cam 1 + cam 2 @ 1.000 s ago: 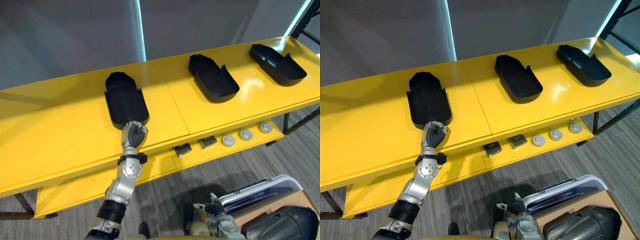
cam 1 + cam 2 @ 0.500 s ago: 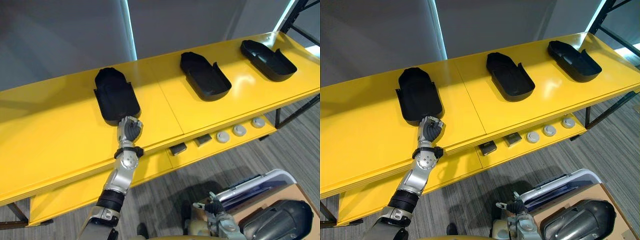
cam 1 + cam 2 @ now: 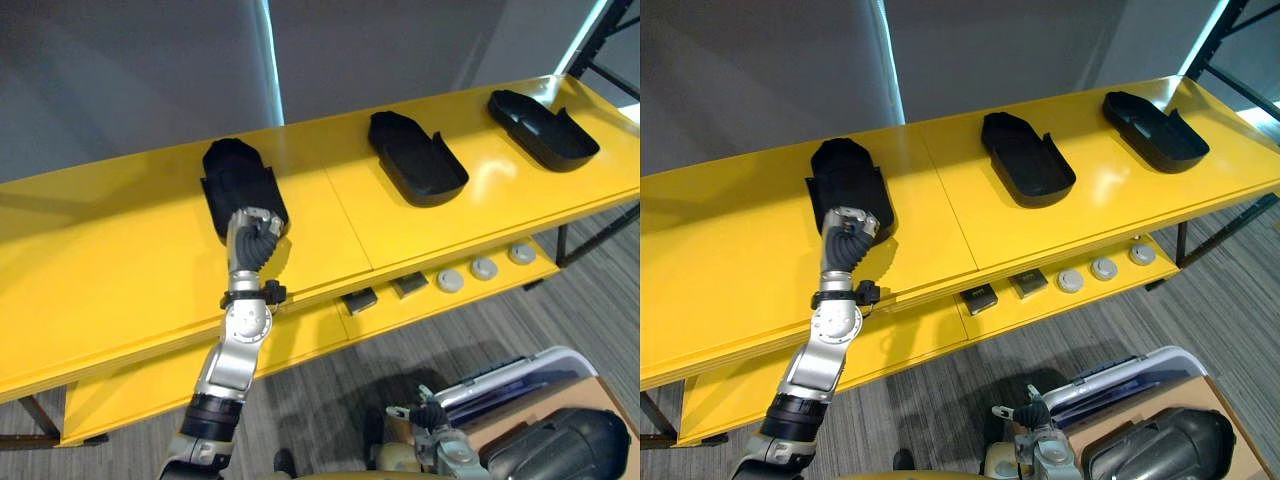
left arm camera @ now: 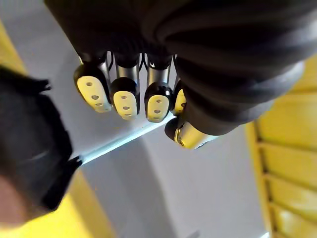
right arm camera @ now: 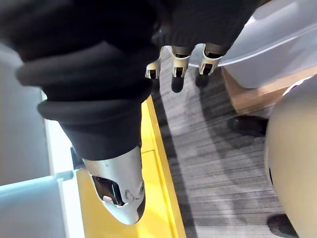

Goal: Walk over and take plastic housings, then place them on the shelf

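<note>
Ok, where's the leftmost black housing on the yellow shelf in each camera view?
Left eye view: the leftmost housing lies upper left of centre on the yellow shelf, its near end behind the left hand.
Right eye view: same place on the shelf, a little further left in the picture.
Left wrist view: probably the dark blurred shape beyond the hand.
Shared landmark: the yellow shelf top.

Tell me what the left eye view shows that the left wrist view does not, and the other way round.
Left eye view: the middle housing and right housing, and small parts on the lower shelf. Left wrist view: the fingertips of the left hand from close, curled, holding nothing. Both: the left hand by the leftmost housing on the yellow shelf.
</note>
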Robot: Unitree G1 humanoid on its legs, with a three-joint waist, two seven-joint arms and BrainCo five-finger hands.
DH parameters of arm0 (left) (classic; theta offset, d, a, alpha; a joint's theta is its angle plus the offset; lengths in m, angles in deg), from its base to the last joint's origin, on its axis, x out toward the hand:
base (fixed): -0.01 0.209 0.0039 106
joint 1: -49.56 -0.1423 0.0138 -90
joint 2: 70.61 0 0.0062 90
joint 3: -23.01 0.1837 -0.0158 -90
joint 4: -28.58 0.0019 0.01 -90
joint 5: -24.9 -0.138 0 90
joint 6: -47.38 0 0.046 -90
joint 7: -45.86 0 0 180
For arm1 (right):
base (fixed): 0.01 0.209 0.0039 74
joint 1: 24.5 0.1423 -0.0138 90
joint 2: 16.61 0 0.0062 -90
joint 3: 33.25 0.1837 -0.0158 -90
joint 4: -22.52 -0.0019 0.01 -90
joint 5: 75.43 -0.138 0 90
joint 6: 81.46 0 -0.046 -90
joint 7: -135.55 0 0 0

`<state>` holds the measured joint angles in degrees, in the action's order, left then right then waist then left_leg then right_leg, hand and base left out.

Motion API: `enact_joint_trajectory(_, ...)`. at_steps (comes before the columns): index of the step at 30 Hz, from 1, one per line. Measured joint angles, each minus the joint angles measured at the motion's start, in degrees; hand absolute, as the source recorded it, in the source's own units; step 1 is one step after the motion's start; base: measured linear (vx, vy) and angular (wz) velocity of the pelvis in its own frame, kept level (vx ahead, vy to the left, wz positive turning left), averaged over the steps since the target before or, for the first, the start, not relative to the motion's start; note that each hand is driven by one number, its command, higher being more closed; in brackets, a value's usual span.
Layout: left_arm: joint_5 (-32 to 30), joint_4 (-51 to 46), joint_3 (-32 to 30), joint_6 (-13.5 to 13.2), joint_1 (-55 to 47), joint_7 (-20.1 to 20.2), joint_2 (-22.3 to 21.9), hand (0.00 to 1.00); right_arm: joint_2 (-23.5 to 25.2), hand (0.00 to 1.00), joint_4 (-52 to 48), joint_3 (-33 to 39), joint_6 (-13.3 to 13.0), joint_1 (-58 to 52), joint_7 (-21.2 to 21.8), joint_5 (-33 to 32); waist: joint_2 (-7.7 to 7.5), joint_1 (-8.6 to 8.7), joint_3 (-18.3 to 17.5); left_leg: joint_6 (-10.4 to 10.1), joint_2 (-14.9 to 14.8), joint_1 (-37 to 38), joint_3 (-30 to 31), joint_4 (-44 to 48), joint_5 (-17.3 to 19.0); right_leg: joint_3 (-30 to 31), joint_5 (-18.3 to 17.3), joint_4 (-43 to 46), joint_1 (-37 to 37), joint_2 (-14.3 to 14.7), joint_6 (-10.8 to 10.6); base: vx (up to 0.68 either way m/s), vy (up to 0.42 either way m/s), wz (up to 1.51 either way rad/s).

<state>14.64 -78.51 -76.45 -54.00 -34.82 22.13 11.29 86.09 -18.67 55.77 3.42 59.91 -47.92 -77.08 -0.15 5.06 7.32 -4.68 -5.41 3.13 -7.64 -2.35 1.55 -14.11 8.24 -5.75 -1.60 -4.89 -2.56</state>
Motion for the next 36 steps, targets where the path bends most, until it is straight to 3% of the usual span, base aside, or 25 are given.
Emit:
enact_joint_trajectory(2, 6.47, -0.19, -9.40, -2.00, -3.36, -2.22, -0.33, 1.00, -0.25, 0.00, 0.14, 0.56, 0.22, -0.56, -0.08, 0.02, 0.04, -1.53, -0.28, 0.03, 0.20, -0.56, 1.62, 0.44, 0.01, -1.21, -0.19, 0.00, 0.49, -0.20, -0.01, -0.04, -0.007, 0.33)
enact_joint_trajectory(4, 10.02, 1.89, -14.60, -2.85, -6.67, -4.04, -1.18, 1.00, -0.39, 0.00, 0.38, 1.07, 0.50, -0.89, -0.15, 0.02, 0.04, -2.52, -0.28, 0.22, 0.37, -0.78, 2.97, 0.35, -0.16, -2.56, -0.35, 0.01, 1.16, -0.18, -0.08, -0.04, -0.018, 0.42)
enact_joint_trajectory(7, 15.12, 9.58, -17.94, -2.49, -13.47, -5.20, -1.99, 1.00, -0.32, 0.00, 0.08, 1.76, 1.02, -1.31, -0.23, 0.05, -0.42, -3.45, -0.86, 0.27, 0.58, -0.61, 4.69, 0.25, -0.39, -4.79, -0.94, 0.00, 2.65, -0.47, -0.31, -0.03, -0.004, 0.39)
enact_joint_trajectory(9, 16.49, 16.23, -18.28, 0.19, -16.61, -4.39, -2.49, 1.00, -0.14, 0.00, -1.15, 1.75, 1.12, -1.27, -0.24, 0.12, -0.83, -4.56, -1.25, 0.18, 0.57, -0.61, 5.22, 0.15, -0.56, -5.26, -1.07, 0.00, 2.90, -0.47, -0.23, -0.02, -0.003, 0.21)
enact_joint_trajectory(10, 16.48, 21.66, -18.37, 1.92, -18.03, -3.45, -2.96, 0.00, 0.06, 0.00, -1.51, 1.70, 1.14, -1.21, -0.23, 0.13, -1.10, -4.72, -1.49, 0.25, 0.54, -0.60, 5.63, -0.03, -0.69, -5.81, -1.24, 0.01, 3.12, -0.50, -0.22, -0.02, -0.008, 0.16)
enact_joint_trajectory(13, 13.89, 36.27, -18.37, 6.55, -19.23, -0.72, -4.62, 0.00, 1.00, 0.00, -3.92, 1.43, 1.21, -1.34, -0.17, 0.19, -1.27, -4.81, -2.46, 0.11, 0.40, -0.23, 5.56, -1.15, -0.89, -6.43, -1.67, 0.01, 3.30, -0.54, -0.25, -0.01, 0.000, 0.13)
enact_joint_trajectory(17, 13.91, 52.98, -15.21, 9.22, -19.58, 2.57, -7.05, 0.00, 1.17, 0.00, -4.60, 0.47, 1.21, -1.43, -0.23, 0.17, -1.45, -4.68, -3.21, -0.17, 0.11, 0.89, 4.31, -1.67, -1.02, -5.50, -1.78, 0.01, 3.54, -0.55, -0.13, 0.02, 0.008, -0.12)
enact_joint_trajectory(19, 13.92, 55.88, -13.02, 9.51, -19.59, 3.91, -7.36, 0.00, 1.07, 0.00, -4.54, 0.60, 1.22, -1.63, -0.42, 0.15, -0.83, -4.49, -2.82, -0.14, 0.11, 1.15, 4.02, -1.65, -1.08, -5.22, -1.78, 0.01, 3.53, -0.50, -0.13, 0.02, 0.000, -0.11)
enact_joint_trajectory(20, 13.91, 57.09, -11.99, 9.60, -19.54, 4.98, -7.42, 0.00, 1.06, 0.00, -4.51, 0.63, 1.22, -1.59, -0.76, 0.12, -1.44, -4.36, -3.18, 0.02, 0.02, 1.50, 3.61, -1.70, -1.19, -4.83, -1.78, 0.01, 3.54, -0.40, -0.13, 0.02, 0.001, -0.14)
enact_joint_trajectory(25, 11.17, 58.65, -7.40, 9.46, -17.67, 7.52, -6.12, 0.00, 0.87, 0.00, -4.49, 2.35, 1.21, -1.48, -1.79, 0.05, -0.94, -4.05, -2.80, 0.08, -0.16, 1.74, 3.03, -1.65, -1.22, -4.37, -1.77, 0.00, 3.48, -0.29, -0.13, 0.00, -0.003, -0.06)
enact_joint_trajectory(31, 7.01, 60.11, -1.18, 9.25, -16.68, 8.81, -4.90, 0.00, 0.61, 0.00, -4.10, 3.26, 1.21, -1.06, -1.84, 0.04, -0.05, -2.80, -2.26, -0.59, -0.57, 2.57, 1.33, -1.58, -0.64, -2.72, -1.81, 0.00, 3.42, 0.17, -0.07, -0.01, -0.002, -0.14)
enact_joint_trajectory(36, 4.98, 60.52, 2.10, 9.21, -15.50, 8.86, -5.06, 0.00, 0.49, 0.00, -4.05, 3.44, 1.17, -1.01, -1.87, 0.15, 0.63, -2.77, -1.51, -1.25, -1.96, 1.08, -0.87, 4.69, 4.16, -0.06, -3.34, 1.02, 3.06, 1.18, 0.25, 0.00, -0.008, -0.30)
